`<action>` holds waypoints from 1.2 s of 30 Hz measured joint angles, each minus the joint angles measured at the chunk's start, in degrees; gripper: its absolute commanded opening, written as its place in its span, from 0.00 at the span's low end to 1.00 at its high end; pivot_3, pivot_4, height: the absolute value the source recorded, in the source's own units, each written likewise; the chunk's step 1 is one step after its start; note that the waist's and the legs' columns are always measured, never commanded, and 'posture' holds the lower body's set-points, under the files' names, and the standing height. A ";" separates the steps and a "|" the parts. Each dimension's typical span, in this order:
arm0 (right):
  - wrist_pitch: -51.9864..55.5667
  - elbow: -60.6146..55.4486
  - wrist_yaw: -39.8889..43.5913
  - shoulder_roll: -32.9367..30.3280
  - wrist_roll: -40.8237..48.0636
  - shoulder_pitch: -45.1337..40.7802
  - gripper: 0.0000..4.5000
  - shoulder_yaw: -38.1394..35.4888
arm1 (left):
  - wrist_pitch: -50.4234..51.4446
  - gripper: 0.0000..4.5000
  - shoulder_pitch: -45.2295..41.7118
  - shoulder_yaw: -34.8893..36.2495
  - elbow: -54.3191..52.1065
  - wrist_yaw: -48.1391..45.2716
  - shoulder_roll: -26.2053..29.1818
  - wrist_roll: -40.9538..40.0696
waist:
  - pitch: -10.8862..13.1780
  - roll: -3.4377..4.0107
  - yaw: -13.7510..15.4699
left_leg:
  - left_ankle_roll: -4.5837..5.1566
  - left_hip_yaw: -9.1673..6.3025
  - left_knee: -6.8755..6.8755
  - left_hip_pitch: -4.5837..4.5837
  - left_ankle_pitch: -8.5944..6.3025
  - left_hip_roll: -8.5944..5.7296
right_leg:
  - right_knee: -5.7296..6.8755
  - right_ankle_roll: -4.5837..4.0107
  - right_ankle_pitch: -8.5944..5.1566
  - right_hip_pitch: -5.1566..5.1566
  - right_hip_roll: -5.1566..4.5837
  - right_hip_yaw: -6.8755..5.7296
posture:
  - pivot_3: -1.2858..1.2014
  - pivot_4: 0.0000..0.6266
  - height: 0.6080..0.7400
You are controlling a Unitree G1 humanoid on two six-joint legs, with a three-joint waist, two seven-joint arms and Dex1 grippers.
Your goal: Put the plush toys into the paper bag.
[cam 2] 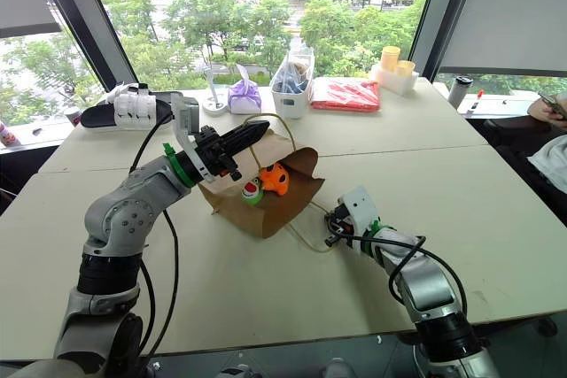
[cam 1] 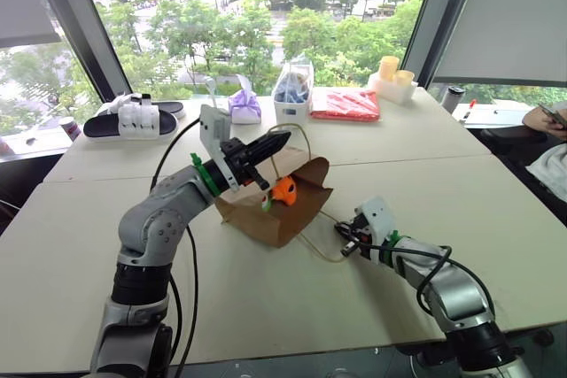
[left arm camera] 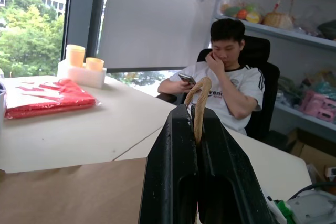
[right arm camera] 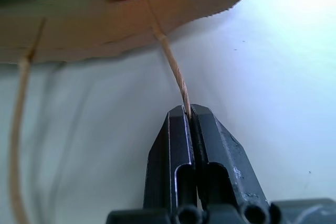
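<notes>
The paper bag (cam 2: 266,196) lay open between both grippers, its 2 twine handles pinched, 1 in the raised left gripper (left arm camera: 197,124), 1 in the right gripper (right arm camera: 189,116), the orange toy (cam 2: 274,178) and green toy (cam 2: 252,192) inside.

The paper bag (cam 2: 266,205) is laid on its side mid-table (cam 2: 266,307), mouth opened toward the right. Both plush toys (cam 2: 266,183) are tucked just inside that mouth, side by side. One twine handle is pinched up above the bag by the left gripper (cam 2: 252,135), the other is pinched low on the table by the right gripper (cam 2: 332,227), right of the bag. Further back, by the window, a pouch (cam 2: 244,95), a plastic bag (cam 2: 291,81) and a packet (cam 2: 344,93) are lined up left to right.
</notes>
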 measured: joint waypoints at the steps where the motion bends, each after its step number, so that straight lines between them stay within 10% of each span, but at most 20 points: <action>1: 2.00 -2.12 0.42 -0.54 1.59 -0.93 0.01 -1.19 | 0.02 0.00 -0.05 0.04 0.00 0.09 0.14 -0.05 | 0.00 0.00 0.02 | 0.01 -0.01 0.00 0.00 -0.01 0.00 | 0.00 0.00 0.00 0.00 0.00 0.00 | 0.52 0.24 1.00; 11: 19.32 -15.36 8.34 -14.04 22.64 -20.75 0.01 -16.91 | 3.03 0.00 -4.80 2.97 4.03 2.75 3.78 -1.20 | 0.02 -0.03 0.19 | 0.30 -0.04 0.00 -0.04 -0.17 0.00 | -0.12 0.01 -0.01 0.06 -0.02 -0.09 | 0.52 0.24 1.00; 29: 15.83 -13.08 9.16 -17.36 23.05 -11.86 0.01 -13.82 | 5.50 0.00 -0.68 -2.33 1.62 -0.19 2.99 1.44 | 0.03 -0.04 0.17 | 0.29 0.01 0.01 -0.07 -0.17 0.00 | -0.08 0.02 -0.01 0.01 -0.04 -0.04 | 0.52 0.24 1.00; 32: 16.60 -15.92 9.93 -18.70 25.65 -11.55 0.00 -14.65 | 8.45 0.19 0.23 -1.96 -0.79 -2.18 4.17 -2.16 | 0.03 -0.04 0.24 | 0.29 0.00 0.03 -0.07 -0.17 0.00 | -0.08 0.02 -0.01 0.01 -0.05 -0.05 | 0.52 0.24 1.00; 36: 18.94 -18.34 10.54 -20.46 30.24 -10.98 0.29 -18.07 | 11.56 0.61 0.89 -0.92 -3.43 -3.55 6.64 -5.73 | 0.03 -0.04 0.20 | 0.30 0.00 0.03 -0.07 -0.17 0.00 | -0.08 0.01 -0.01 0.02 -0.05 -0.05 | 0.52 0.24 1.00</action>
